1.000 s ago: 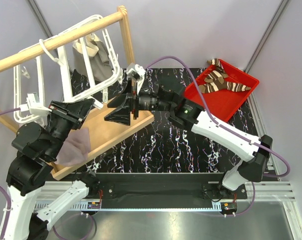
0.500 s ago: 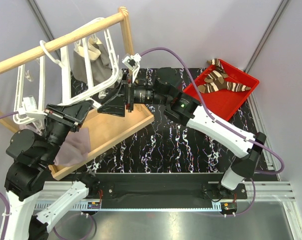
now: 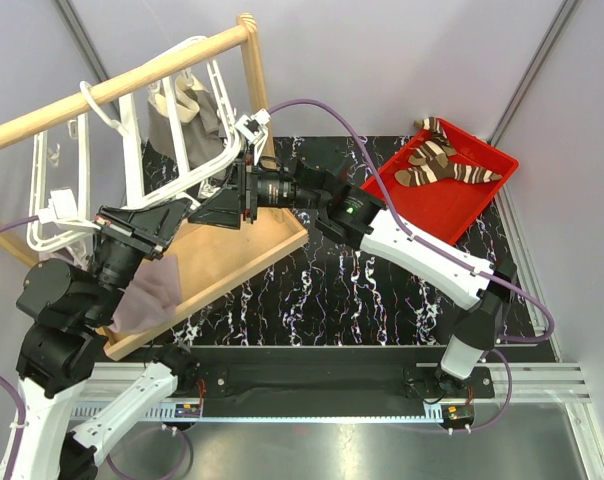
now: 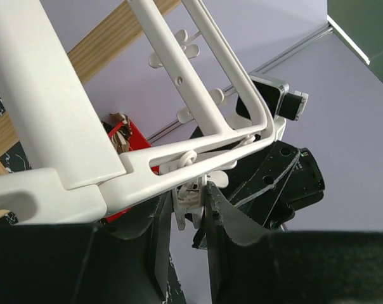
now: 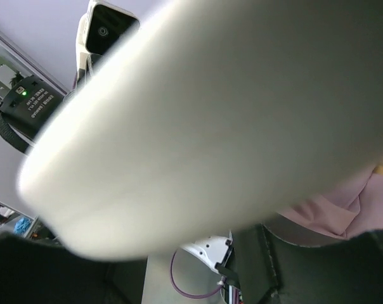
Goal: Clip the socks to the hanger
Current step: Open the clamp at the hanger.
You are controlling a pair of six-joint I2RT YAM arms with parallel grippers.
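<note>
There are two pincers, one on each arm. The left pincer [image 4: 188,204] has its two jaws close together, and they pinch one small white clip [image 4: 190,190] that hangs under the hanger [image 3: 132,160]. The right pincer [image 3: 210,208] is at the hanger's rounded lower corner, just across from the left one. Its jaws are apart, and a thick white bar of the hanger fills its wrist view. I cannot tell if the jaws touch that bar.

There is one hanger. It hangs from one wooden rail [image 3: 112,85] over the far left corner of the worktop [image 3: 332,290]. One grey-beige cloth [image 3: 187,115] hangs on it.

There are two socks [image 3: 447,160]. They lie side by side in one red tray [image 3: 452,205] at the far right corner of the worktop, well apart from both pincers.

One wooden tray [image 3: 232,255] sits at the left side, with one pink cloth [image 3: 147,290] on it.

The left arm stands up from the near left corner, bent, and its wrist points at the hanger. The right arm starts at the near right corner and stretches long across the worktop to the far left.
</note>
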